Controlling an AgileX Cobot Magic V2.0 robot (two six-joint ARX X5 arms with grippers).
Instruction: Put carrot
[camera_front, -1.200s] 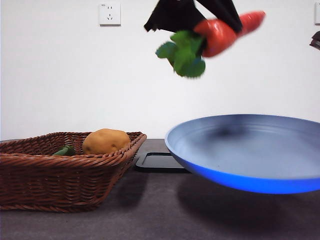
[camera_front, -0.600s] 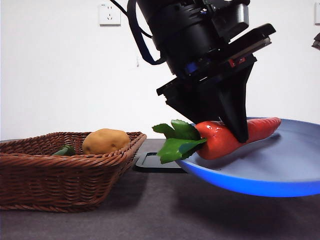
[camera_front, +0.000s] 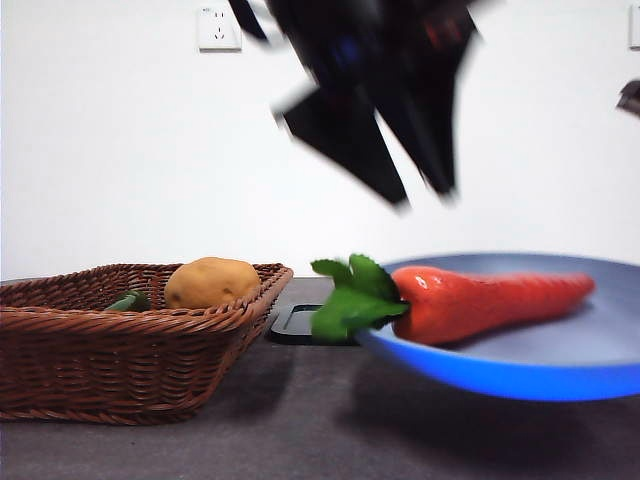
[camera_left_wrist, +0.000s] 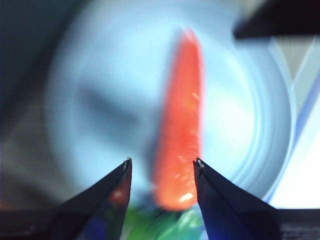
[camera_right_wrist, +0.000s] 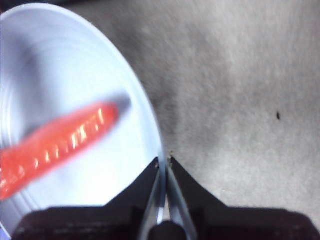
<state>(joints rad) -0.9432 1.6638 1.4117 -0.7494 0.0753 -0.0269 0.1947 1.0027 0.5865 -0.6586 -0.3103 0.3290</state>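
Observation:
The orange-red carrot (camera_front: 490, 300) lies on its side in the blue plate (camera_front: 500, 378), its green leaves hanging over the plate's left rim. My left gripper (camera_front: 422, 198) hangs blurred above it, open, with nothing between its jaws. In the left wrist view the carrot (camera_left_wrist: 180, 125) lies below the open left gripper (camera_left_wrist: 162, 161) on the plate (camera_left_wrist: 90, 100). My right gripper (camera_right_wrist: 164, 159) is shut on the rim of the plate (camera_right_wrist: 75, 65), and the carrot (camera_right_wrist: 55, 145) lies inside. The plate hangs above the table.
A wicker basket (camera_front: 100, 370) stands at the left with a potato (camera_front: 210, 282) and a small green vegetable (camera_front: 130, 300) in it. A flat black tray (camera_front: 305, 322) lies behind, between basket and plate. A black tip (camera_front: 630, 95) shows at the right edge.
The left gripper brought the carrot down onto the plate, let it go and has risen. The carrot now rests flat in the plate, which sits slightly lower.

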